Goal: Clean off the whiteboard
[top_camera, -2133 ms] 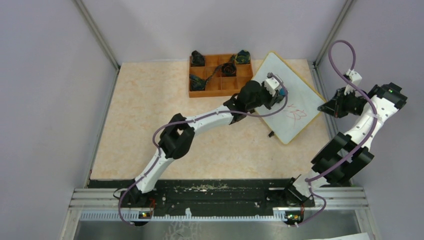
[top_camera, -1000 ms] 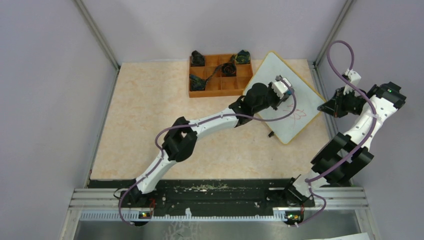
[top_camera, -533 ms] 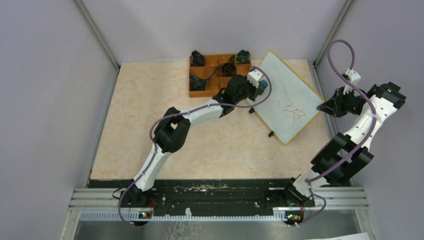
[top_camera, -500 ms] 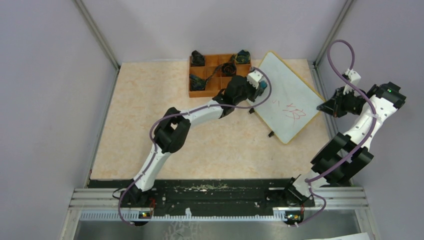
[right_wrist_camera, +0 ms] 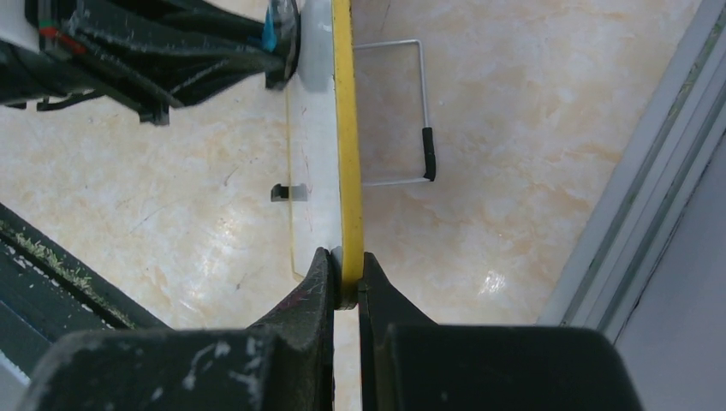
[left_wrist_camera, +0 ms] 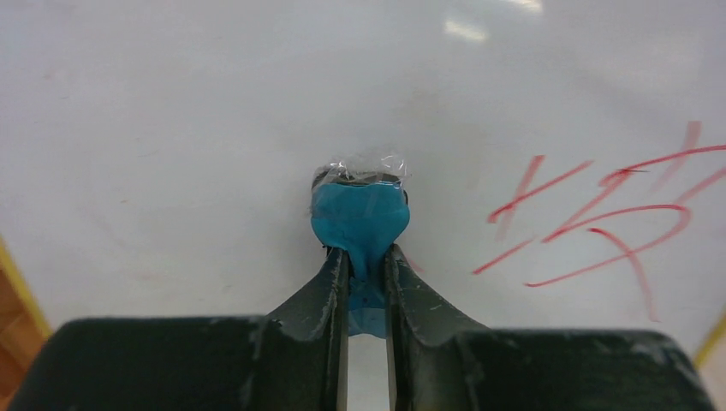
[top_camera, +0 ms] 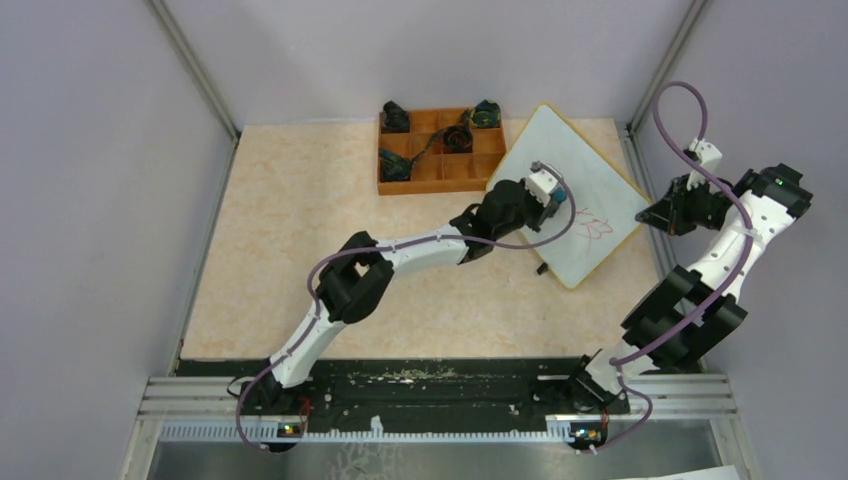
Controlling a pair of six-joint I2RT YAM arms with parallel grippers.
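The whiteboard point(top_camera: 590, 170) stands tilted at the back right, white with a thin yellow frame. Red handwritten marks point(top_camera: 594, 224) remain near its right corner and show in the left wrist view point(left_wrist_camera: 616, 227). My left gripper point(top_camera: 556, 194) is shut on a small blue eraser point(left_wrist_camera: 360, 218) pressed against the board's face, just left of the marks. My right gripper point(top_camera: 648, 215) is shut on the board's yellow edge point(right_wrist_camera: 345, 154) at its right corner. The board point(left_wrist_camera: 214, 103) fills the left wrist view.
An orange compartment tray point(top_camera: 418, 181) with dark parts in its cells sits just left of the board. The board's wire stand point(right_wrist_camera: 421, 111) and a black foot point(right_wrist_camera: 282, 193) rest on the beige table. The enclosure's wall frame point(right_wrist_camera: 651, 197) runs close on the right.
My left gripper swept with the eraser from the board's upper left edge back down to its middle, beside the red marks. The marks look fainter. The right gripper has not moved.
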